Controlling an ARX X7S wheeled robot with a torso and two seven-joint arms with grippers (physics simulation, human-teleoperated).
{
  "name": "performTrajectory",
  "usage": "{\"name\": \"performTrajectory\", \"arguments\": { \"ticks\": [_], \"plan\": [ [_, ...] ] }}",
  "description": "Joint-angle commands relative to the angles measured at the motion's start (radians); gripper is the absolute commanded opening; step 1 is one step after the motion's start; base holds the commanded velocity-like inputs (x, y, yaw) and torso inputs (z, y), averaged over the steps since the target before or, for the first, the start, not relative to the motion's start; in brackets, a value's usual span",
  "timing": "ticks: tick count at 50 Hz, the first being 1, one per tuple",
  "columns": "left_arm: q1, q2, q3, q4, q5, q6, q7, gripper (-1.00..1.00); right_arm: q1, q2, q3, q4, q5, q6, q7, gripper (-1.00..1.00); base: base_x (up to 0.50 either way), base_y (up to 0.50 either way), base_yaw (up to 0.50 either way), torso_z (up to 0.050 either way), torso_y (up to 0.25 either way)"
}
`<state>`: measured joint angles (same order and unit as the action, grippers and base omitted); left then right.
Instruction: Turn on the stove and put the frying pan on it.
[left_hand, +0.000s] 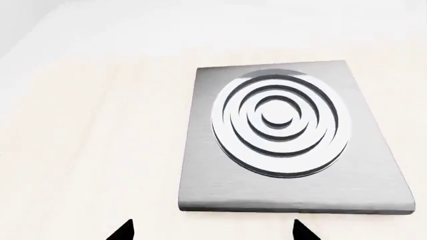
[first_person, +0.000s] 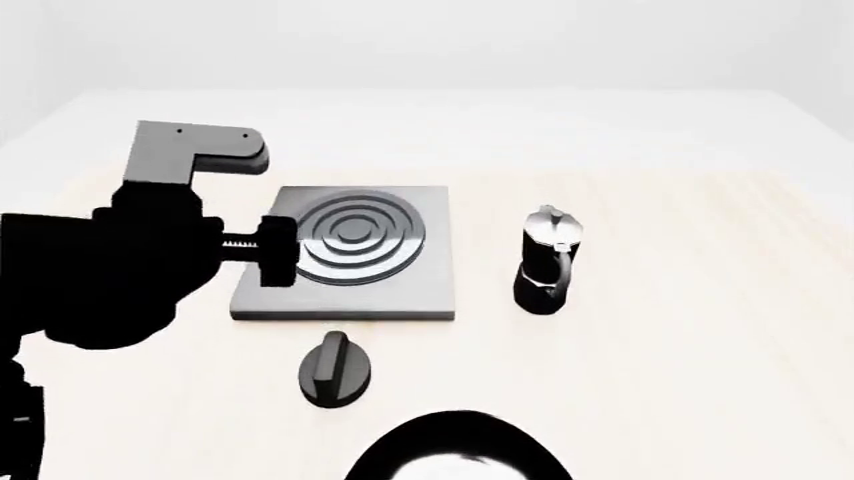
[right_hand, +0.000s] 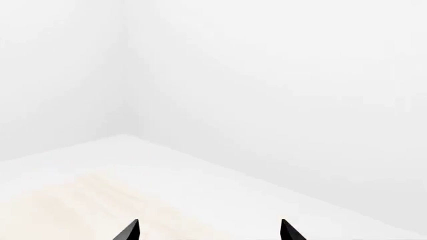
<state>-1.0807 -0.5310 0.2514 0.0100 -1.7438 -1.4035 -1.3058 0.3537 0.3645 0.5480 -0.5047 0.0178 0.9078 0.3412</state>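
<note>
The stove (first_person: 350, 262) is a flat grey slab with a ring burner in the middle of the table; it also fills the left wrist view (left_hand: 293, 145). Its black round knob (first_person: 332, 369) lies on the table just in front of it. The frying pan (first_person: 400, 452) shows only as a black rim with a pale inside at the bottom edge of the head view; its handle is out of view. My left gripper (first_person: 275, 250) hovers at the stove's left edge, open and empty, with its fingertips wide apart in the left wrist view (left_hand: 213, 232). My right gripper (right_hand: 209, 232) is open and empty, and is out of the head view.
A black-and-silver moka pot (first_person: 549, 260) stands upright to the right of the stove. The pale table (first_person: 694, 330) runs to a white wall at the back. The right wrist view shows only a table corner (right_hand: 120, 137) and white walls.
</note>
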Motion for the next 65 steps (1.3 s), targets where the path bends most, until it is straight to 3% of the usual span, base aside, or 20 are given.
{"name": "performTrajectory", "arguments": {
  "ticks": [1,24,30,32,65],
  "plan": [
    [-0.14,-0.117,0.175,-0.228,-0.407,-0.013,-0.207,1.0,0.0,-0.003,-0.002,0.013,0.006,-0.004,-0.003,1.0,0.0,0.0,0.0,0.0,0.0],
    [-0.104,-0.145,0.254,-0.318,-0.335,0.0,-0.116,1.0,-0.001,0.0,-0.01,0.019,0.008,-0.002,0.0,1.0,0.0,0.0,0.0,0.0,0.0],
    [-0.095,-0.124,0.237,-0.347,-0.184,-0.021,0.072,1.0,-0.005,-0.004,-0.017,0.031,0.006,-0.015,0.003,1.0,0.0,0.0,0.0,0.0,0.0],
    [-0.06,-0.105,0.283,-0.378,0.037,0.035,0.372,1.0,-0.01,-0.005,-0.028,0.04,0.006,-0.01,0.0,1.0,0.0,0.0,0.0,0.0,0.0],
    [-0.029,-0.071,0.384,-0.454,0.185,0.089,0.615,1.0,-0.008,-0.002,-0.026,0.032,0.017,-0.003,-0.002,1.0,0.0,0.0,0.0,0.0,0.0]
  ]
}}
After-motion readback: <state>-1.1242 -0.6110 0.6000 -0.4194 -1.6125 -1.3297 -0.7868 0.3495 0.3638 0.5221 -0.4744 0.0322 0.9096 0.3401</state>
